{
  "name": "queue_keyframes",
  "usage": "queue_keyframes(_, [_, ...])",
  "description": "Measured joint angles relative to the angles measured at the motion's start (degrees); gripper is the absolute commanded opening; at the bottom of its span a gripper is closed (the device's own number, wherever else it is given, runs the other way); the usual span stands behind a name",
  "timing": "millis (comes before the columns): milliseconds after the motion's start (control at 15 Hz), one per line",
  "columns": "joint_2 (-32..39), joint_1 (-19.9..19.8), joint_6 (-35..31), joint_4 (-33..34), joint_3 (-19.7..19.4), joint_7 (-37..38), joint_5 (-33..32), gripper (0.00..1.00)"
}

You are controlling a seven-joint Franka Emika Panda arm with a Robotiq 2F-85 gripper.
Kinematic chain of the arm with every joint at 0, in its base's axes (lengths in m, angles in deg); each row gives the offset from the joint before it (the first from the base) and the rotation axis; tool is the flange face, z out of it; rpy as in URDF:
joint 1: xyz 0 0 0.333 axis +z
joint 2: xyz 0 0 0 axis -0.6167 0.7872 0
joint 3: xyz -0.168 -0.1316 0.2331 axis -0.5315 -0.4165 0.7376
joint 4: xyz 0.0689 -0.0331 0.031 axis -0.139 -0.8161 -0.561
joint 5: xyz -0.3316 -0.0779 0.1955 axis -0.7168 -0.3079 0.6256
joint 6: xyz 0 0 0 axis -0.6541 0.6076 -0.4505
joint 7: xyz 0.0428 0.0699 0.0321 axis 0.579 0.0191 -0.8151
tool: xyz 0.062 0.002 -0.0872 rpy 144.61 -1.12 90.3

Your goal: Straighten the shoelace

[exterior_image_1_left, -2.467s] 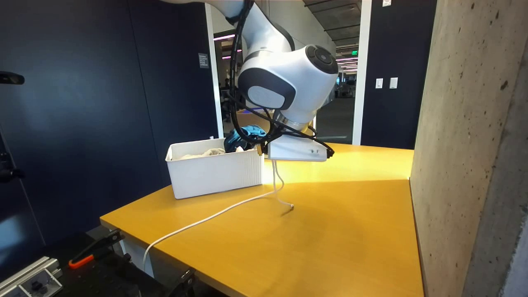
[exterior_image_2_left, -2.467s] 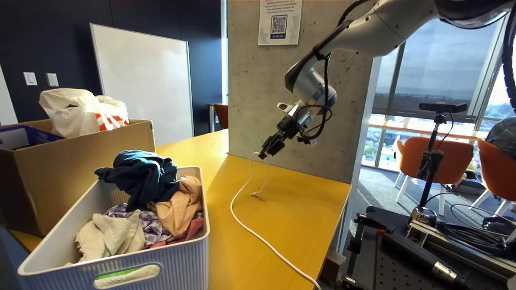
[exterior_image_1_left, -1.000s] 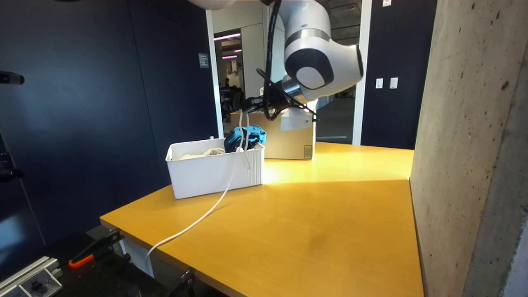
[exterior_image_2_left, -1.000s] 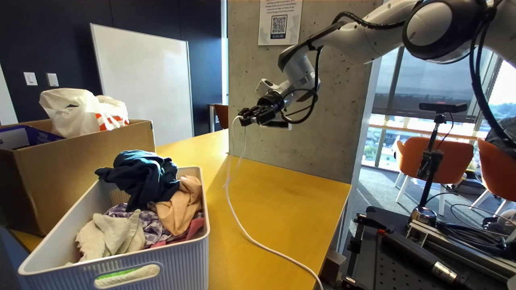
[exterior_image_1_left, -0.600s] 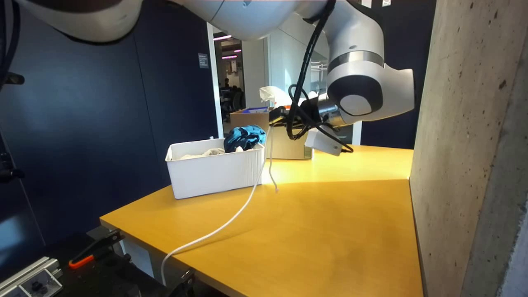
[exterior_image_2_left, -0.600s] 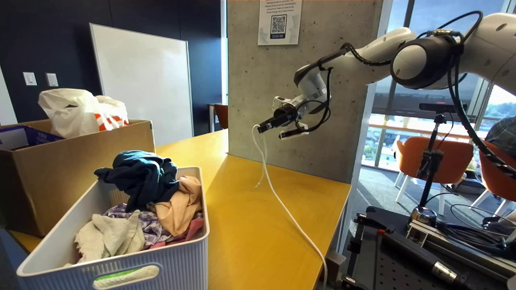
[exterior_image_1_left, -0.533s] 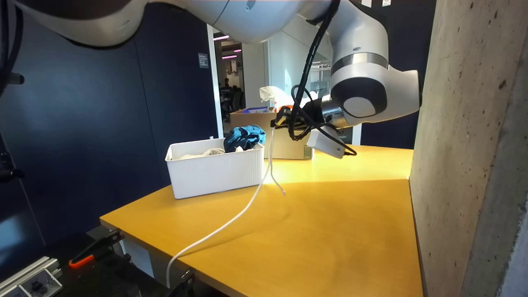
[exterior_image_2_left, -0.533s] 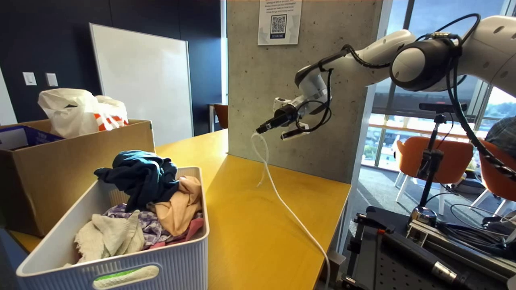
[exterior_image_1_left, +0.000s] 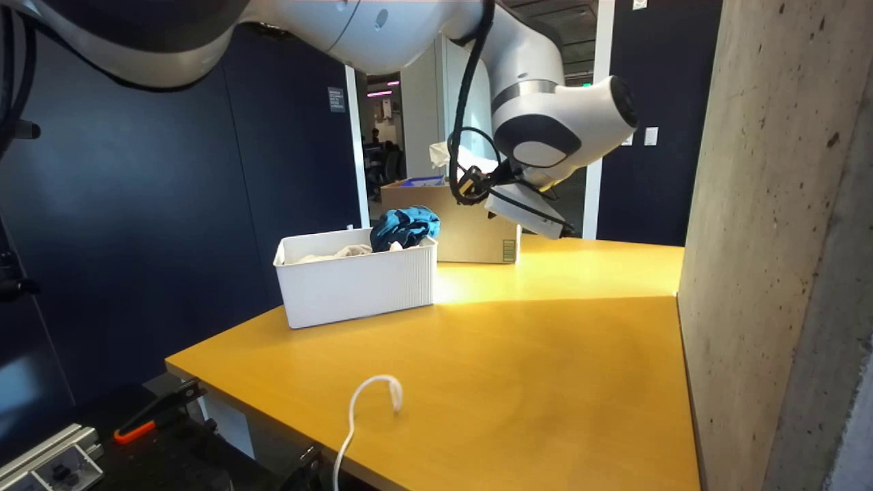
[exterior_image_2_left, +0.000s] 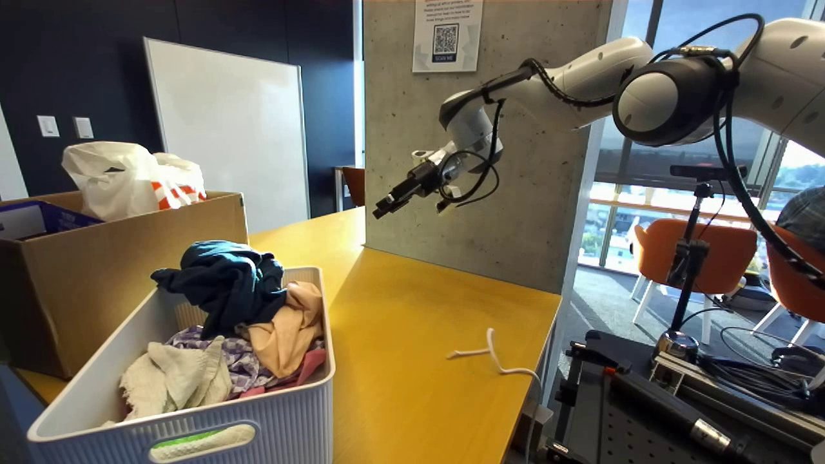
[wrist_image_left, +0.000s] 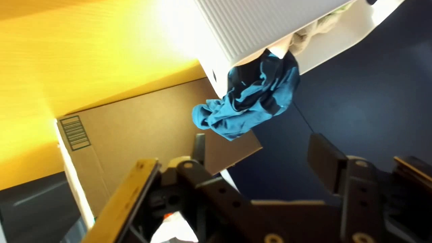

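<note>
Wrist view shows the gripper (wrist_image_left: pixel 261 155) wide, its fingers (wrist_image_left: pixel 325 162) well apart, with the box (wrist_image_left: pixel 141 125) and dark wall (wrist_image_left: pixel 354 98) showing between them. In both exterior views it hangs above the bench (exterior_image_1_left: pixel 532 382), well apart from the lace (exterior_image_1_left: pixel 352 412). The lace crosses the bench edge that faces the black platform (exterior_image_2_left: pixel 609 425): part drops past that edge, and the rest curls near it, the free end bent in a hook. I cannot tell whether the hook touches the bench. In an exterior view the bin (exterior_image_1_left: pixel 354 290) stands by the left edge, a blue cloth (exterior_image_1_left: pixel 407 225) rising above its rim; the box stands beyond it, and a pillar (exterior_image_1_left: pixel 771 245) meets the right edge.
</note>
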Motion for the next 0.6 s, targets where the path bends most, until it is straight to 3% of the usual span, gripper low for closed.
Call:
queue_keyframes(267, [-3.70,7.96,-10.27,-3.94,-4.02,7.83,-4.22,1.00])
queue_keyframes(400, [-6.98,11.28,-11.15,-8.28,-6.65,11.87,-7.68,1.00])
queue_keyframes(600, [-12.28,13.18,-11.63,-15.97,-6.58,18.52,-17.80,1.00])
